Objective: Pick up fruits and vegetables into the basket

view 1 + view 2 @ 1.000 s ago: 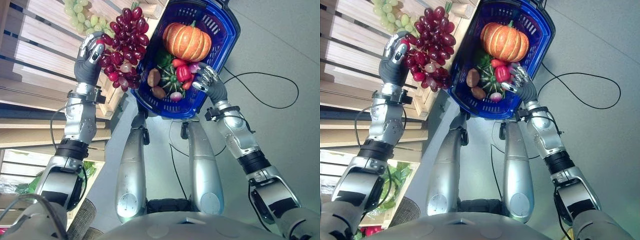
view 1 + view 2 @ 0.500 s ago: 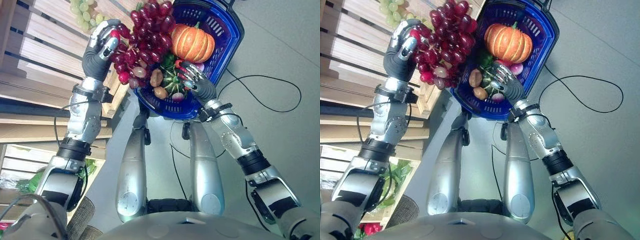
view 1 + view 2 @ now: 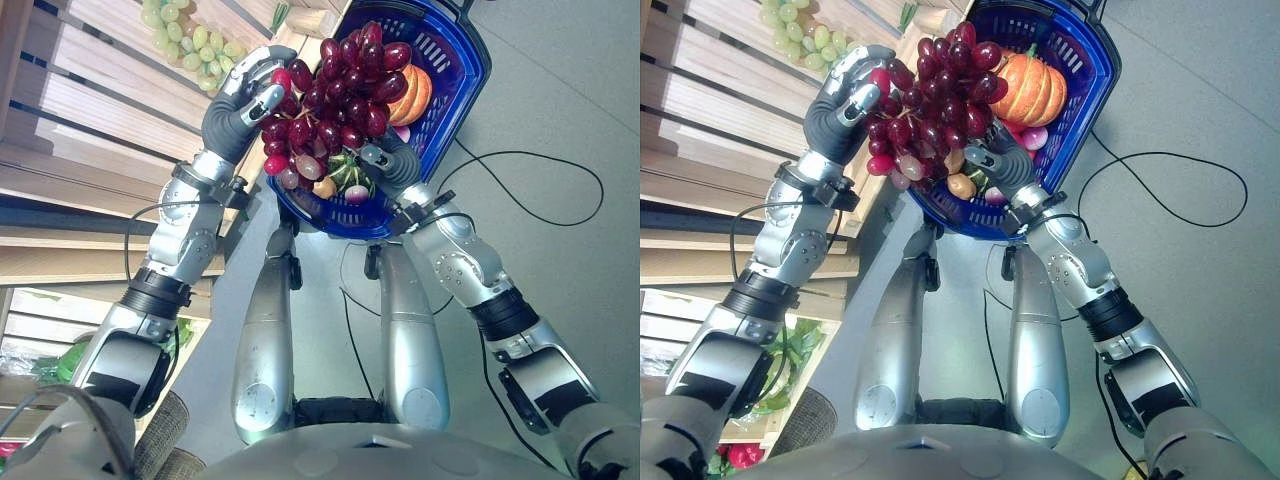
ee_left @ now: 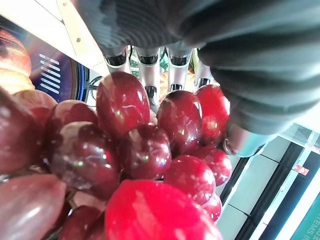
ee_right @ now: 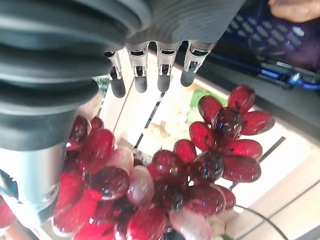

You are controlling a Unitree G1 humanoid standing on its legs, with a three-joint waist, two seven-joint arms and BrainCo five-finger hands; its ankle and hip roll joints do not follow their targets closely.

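**Left hand brings red grapes over the basket**

The left hand (image 3: 243, 100), fingers curled round the stem end of the red grapes (image 3: 335, 95), holds the bunch at upper centre above the blue basket (image 3: 455, 90), probably to lower it in. The right hand (image 3: 997, 160), fingers relaxed and holding nothing, moves in just beneath, likely to steady the bunch. The pumpkin (image 3: 1032, 88) and small vegetables (image 3: 345, 180) crowd the basket. Green grapes (image 3: 195, 45) lie on the wooden shelf (image 3: 90, 110), upper left.
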